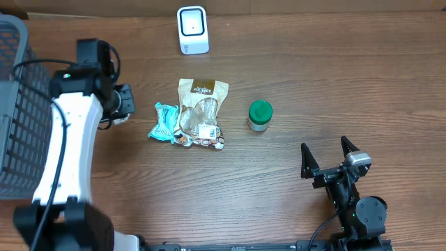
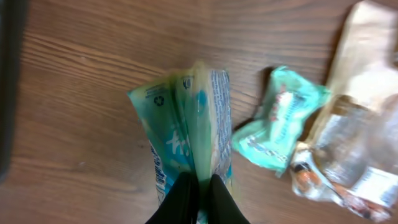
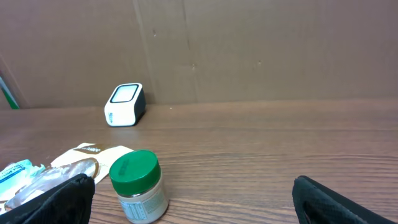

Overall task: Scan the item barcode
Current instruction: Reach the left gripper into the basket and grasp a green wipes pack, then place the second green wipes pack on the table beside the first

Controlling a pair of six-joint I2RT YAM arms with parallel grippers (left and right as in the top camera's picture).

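Teal packet [image 2: 180, 137] clamped in left tool [image 2: 199, 183]: grasp done. Setting it down on table, left of blue packet, remains. Right tool [image 1: 325, 150] apart, idle.

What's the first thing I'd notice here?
The left end effector pinches a crinkly teal packet over the wooden table. A jar with a bright green lid stands right of a brown snack bag, and a white scanner sits at the far edge.
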